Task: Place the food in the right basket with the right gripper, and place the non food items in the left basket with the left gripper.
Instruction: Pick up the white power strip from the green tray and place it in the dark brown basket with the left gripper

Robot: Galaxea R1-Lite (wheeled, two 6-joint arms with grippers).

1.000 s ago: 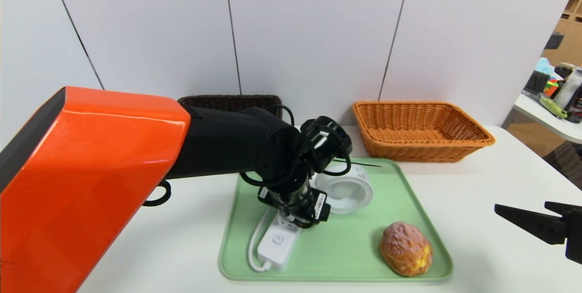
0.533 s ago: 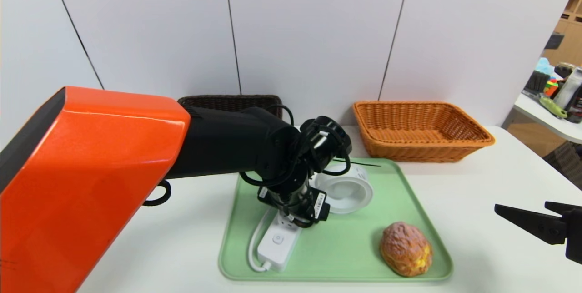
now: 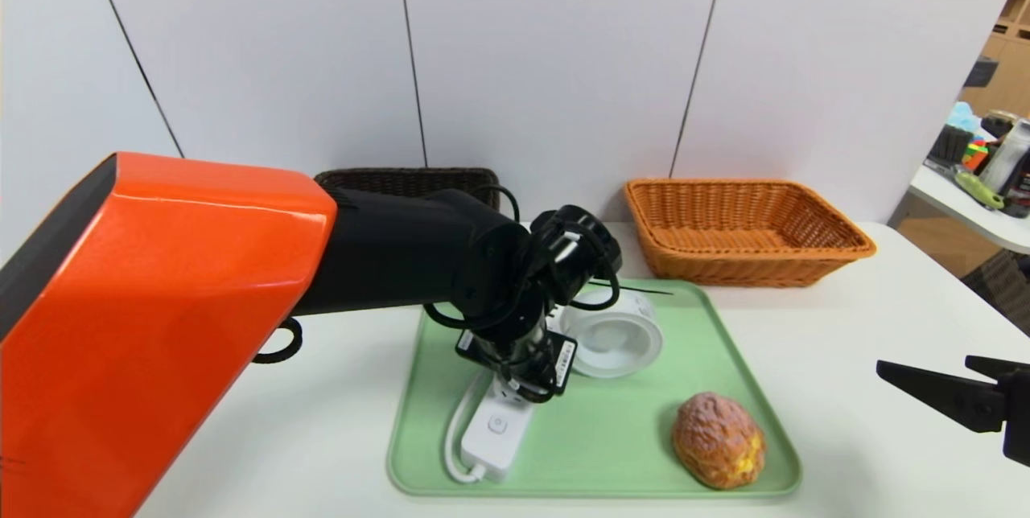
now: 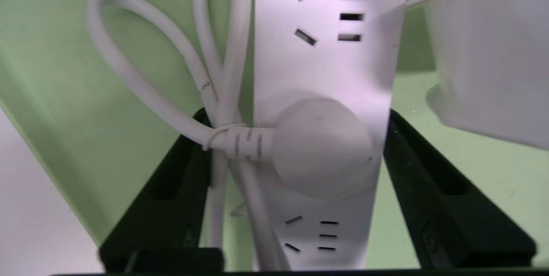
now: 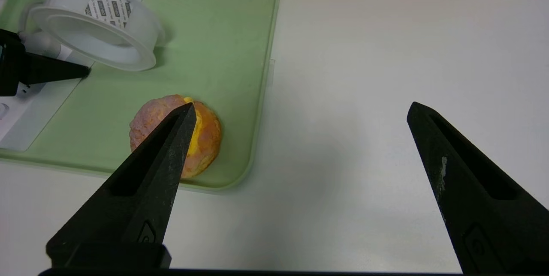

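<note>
Left wrist view shows me my left gripper (image 4: pixel 296 117) straddling the white plastic power strip (image 4: pixel 330 53) on the pale green tray (image 4: pixel 64 74), while my right gripper (image 5: pixel 300 109) hangs apart beside that tray.

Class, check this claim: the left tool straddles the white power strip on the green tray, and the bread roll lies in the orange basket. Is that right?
Not quite. The left tool does straddle the white power strip on the green tray, but the bread roll lies on the tray too, not in the orange basket. The head view shows it.
</note>
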